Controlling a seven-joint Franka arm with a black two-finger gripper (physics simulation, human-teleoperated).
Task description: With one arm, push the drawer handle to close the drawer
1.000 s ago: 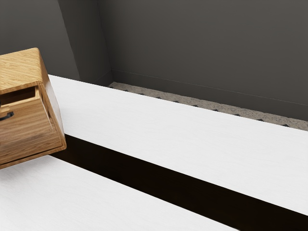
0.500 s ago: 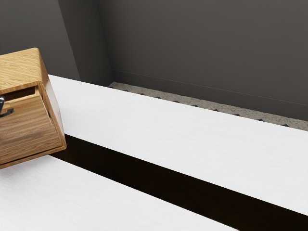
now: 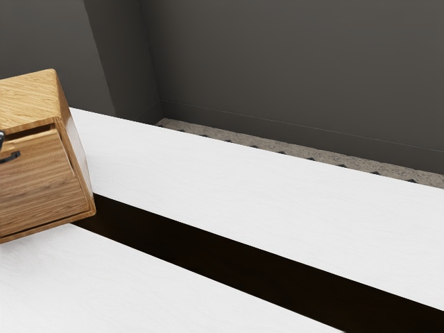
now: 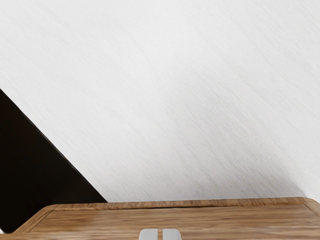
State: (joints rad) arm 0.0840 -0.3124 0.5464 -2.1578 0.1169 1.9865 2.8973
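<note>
Drawer (image 3: pixel 41 177) farther into cabinet (image 3: pixel 28 100) on surface (image 3: pixel 229 180), slot under cabinet's top front edge thinner than before; jaws pressed nearly together, near handle (image 3: pixel 12 157). Not fully closed; likely just short push left.

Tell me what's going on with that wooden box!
A robot is working on closing the drawer in the box. Its gripper is right by the drawer's black handle. The drawer isn't all the way in: a thin dark gap shows above its front.
</note>
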